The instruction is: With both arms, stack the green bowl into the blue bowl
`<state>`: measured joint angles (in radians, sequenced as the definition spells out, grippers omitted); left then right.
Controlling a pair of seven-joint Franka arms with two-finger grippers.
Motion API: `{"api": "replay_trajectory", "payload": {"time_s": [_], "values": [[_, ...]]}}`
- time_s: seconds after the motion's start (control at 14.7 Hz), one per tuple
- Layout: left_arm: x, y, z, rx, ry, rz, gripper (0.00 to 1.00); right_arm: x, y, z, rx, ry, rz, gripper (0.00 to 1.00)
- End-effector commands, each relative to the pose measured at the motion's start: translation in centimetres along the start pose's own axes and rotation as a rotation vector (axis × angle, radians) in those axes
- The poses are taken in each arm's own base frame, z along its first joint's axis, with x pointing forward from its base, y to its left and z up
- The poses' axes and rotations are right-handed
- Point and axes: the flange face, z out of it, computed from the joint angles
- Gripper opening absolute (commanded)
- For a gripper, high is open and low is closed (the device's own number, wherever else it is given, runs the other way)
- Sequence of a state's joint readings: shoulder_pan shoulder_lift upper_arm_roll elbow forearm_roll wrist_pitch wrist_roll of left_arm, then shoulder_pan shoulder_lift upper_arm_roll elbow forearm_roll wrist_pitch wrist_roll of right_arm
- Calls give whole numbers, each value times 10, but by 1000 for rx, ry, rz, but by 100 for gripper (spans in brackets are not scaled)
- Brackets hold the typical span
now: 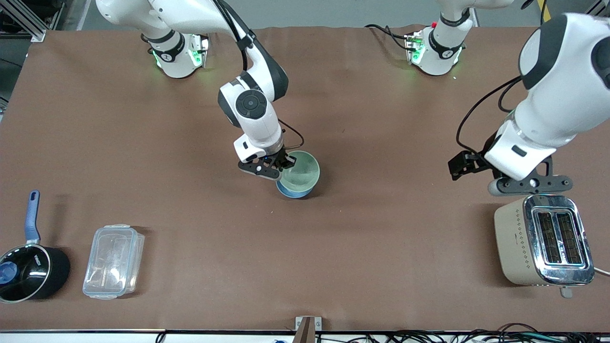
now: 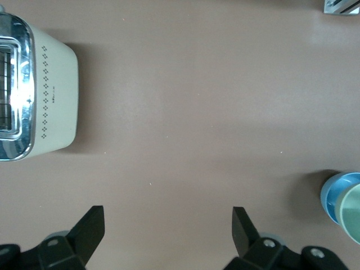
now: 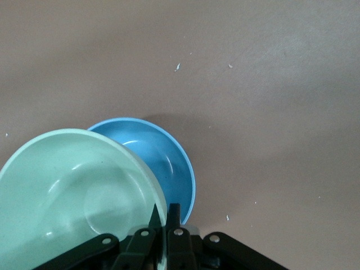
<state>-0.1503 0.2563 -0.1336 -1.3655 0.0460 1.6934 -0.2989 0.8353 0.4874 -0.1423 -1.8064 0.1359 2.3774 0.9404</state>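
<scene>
Right gripper (image 1: 281, 164) clamps green bowl (image 1: 300, 172) rim above blue bowl (image 1: 291, 191); next: centre, lower, release; left gripper (image 2: 169, 228) draws back open by toaster (image 1: 543, 240).

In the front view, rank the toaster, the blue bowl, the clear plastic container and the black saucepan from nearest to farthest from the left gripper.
Left gripper, open, hangs over the table beside the toaster.
1. Toaster: at the left arm's end.
2. Blue bowl: mid-table, under the green bowl held by the right gripper.
3. Clear plastic container: toward the right arm's end.
4. Black saucepan: outermost there.
</scene>
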Motion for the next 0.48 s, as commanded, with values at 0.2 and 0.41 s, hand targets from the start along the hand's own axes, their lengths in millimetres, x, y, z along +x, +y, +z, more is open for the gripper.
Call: {"api": "replay_trajectory", "payload": {"time_s": [0.2, 0.41], "values": [[-11, -51, -30, 24, 7, 51, 100, -8, -2, 15, -22, -8, 2, 1], [-16, -64, -32, 37, -34, 79, 100, -6, -1, 22, -28, -5, 3, 1]]}}
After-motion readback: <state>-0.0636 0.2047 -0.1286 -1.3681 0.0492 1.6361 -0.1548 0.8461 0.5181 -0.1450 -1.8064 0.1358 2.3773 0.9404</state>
